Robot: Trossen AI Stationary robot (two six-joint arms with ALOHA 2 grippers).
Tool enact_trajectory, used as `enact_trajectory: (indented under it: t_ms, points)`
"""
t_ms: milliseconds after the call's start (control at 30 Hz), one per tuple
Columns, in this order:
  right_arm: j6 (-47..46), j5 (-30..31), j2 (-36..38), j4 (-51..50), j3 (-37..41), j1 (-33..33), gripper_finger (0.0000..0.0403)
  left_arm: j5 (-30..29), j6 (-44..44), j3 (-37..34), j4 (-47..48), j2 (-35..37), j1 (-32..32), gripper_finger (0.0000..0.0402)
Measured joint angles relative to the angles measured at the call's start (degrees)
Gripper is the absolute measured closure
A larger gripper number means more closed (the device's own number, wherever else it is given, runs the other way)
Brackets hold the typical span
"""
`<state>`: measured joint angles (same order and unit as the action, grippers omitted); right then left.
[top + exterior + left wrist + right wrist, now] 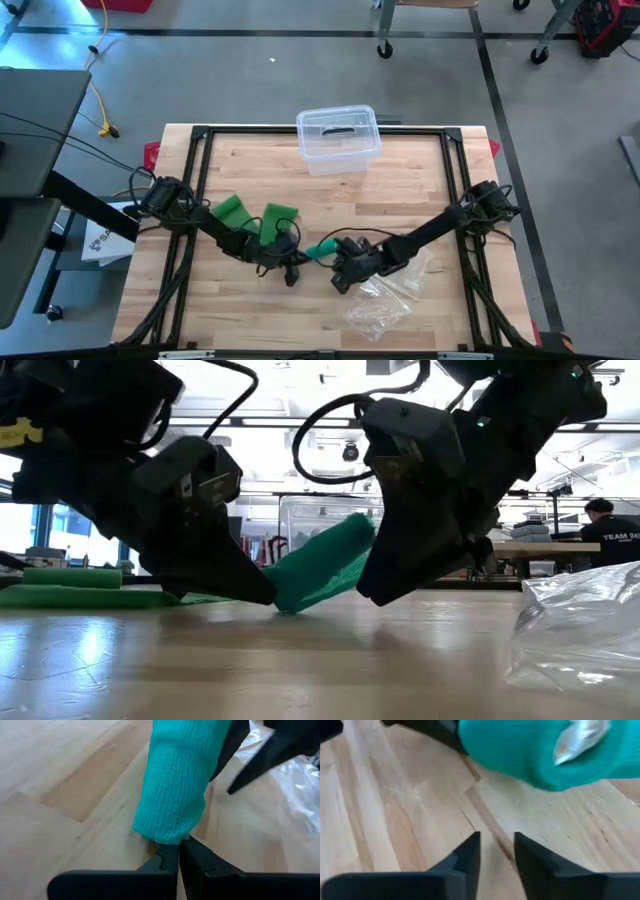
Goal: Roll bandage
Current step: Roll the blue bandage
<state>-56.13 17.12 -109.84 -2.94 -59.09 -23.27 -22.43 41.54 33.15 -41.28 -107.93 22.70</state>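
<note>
Both arms are down over the front-middle of the worktop w/ the bandage between them. It's a teal roll, tilted, low end on the wood and high end up toward the right arm.

Left hand: fingers pinched shut, tips right against the low end of the roll. From my wrist cam I can't tell if there's fabric caught between them or if they're just butted up to it. I'd guess it's pinning the end so the roll won't skid while it's turned.

Right hand: fingers a narrow gap apart, nothing between them, bare wood showing through. The roll sits just beyond the tips, not touching. Looks to me like it's set for a fresh bite, which fits rolling in short turns.

Further back on the left are green strips lying flat on the wood, right by the left arm. Clear lidded box is at the back edge, prob. where things get stored. Crinkly plastic bag lies just beside the right arm, on its front side; it could snag if I swing low that way.

Roll looks mostly wound but leaning; not done, I'd say.
</note>
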Motion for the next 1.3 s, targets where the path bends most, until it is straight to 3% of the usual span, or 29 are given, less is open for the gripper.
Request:
enact_trajectory:
  t_ms: [167,300,533,733,867,1167,1300]
  points:
    - [2.92,-3.74,0.34,-0.86,0.02,-0.01,0.0232,1.25,-1.36,0.02,1.08,0.05,-1.29,0.0401]
    - [10.63,-4.87,2.77,-0.52,-0.41,-0.89,0.0219,2.17,-1.36,0.07,1.77,0.15,-1.70,0.0401]
    - [26.48,-1.89,4.55,2.68,-2.55,0.51,0.0245,3.02,-1.16,0.07,2.22,0.19,-2.34,0.0401]
    - [46.89,1.60,4.04,4.89,-2.75,1.56,0.0280,3.32,-1.12,0.07,2.28,0.16,-2.34,0.0401]
    - [49.14,6.43,4.04,2.85,-2.78,2.37,0.0279,3.51,-1.09,0.07,2.15,0.10,-2.34,0.0401]
    - [51.71,1.53,3.74,-1.65,-2.78,6.99,0.0192,4.83,-0.89,0.13,2.32,0.06,-2.36,0.0401]
    - [53.30,0.73,3.12,-3.28,-2.75,8.77,0.0193,5.36,-1.23,0.11,2.15,0.03,-2.34,0.0401]
